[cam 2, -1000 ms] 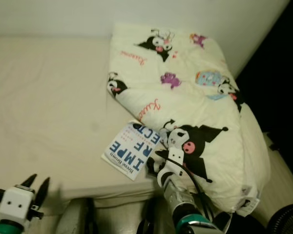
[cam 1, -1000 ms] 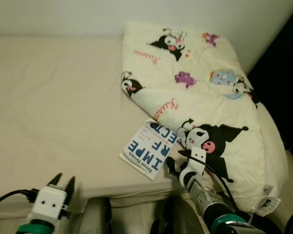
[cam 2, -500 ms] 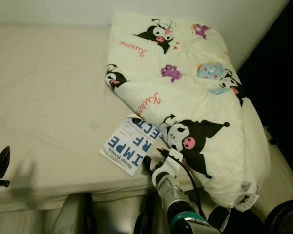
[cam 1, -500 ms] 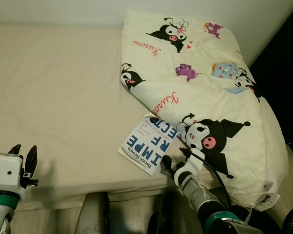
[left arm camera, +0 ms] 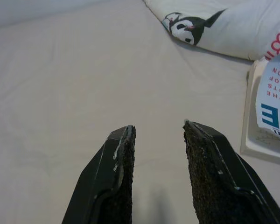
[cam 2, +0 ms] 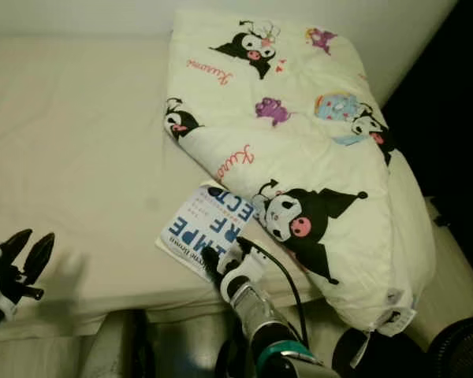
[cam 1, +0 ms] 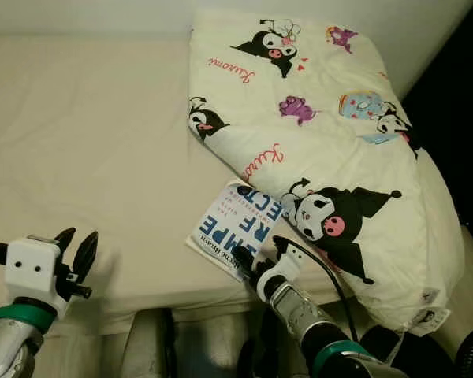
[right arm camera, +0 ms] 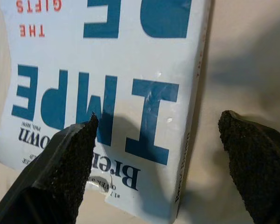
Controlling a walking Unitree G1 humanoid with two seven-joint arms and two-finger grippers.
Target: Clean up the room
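Since the earlier frames the right gripper [right arm camera: 154,154] has advanced up to the near edge of the book [cam 1: 238,227], and the left gripper [cam 1: 77,252] has come back up over the near left part of the bed. Its black fingers [cam 1: 249,262] now stand spread wide apart over the book's near corner, one finger above the white cover with the big blue letters, the other out past the spine above the sheet; they grip nothing, and whether they touch the cover cannot be told. That book, a white paperback with blue lettering and a line of small red print, lies flat on the beige bedsheet [cam 1: 102,150] close to the front edge of the bed, its far corner tucked just under the edge of the cream duvet [cam 1: 331,150] printed with black-and-white cartoon characters. This duvet is bunched on the right side of the bed and drapes over its front right corner. At the left, the left gripper hovers above bare sheet with its two fingers [left arm camera: 116,177] a little apart and empty, well away from the book
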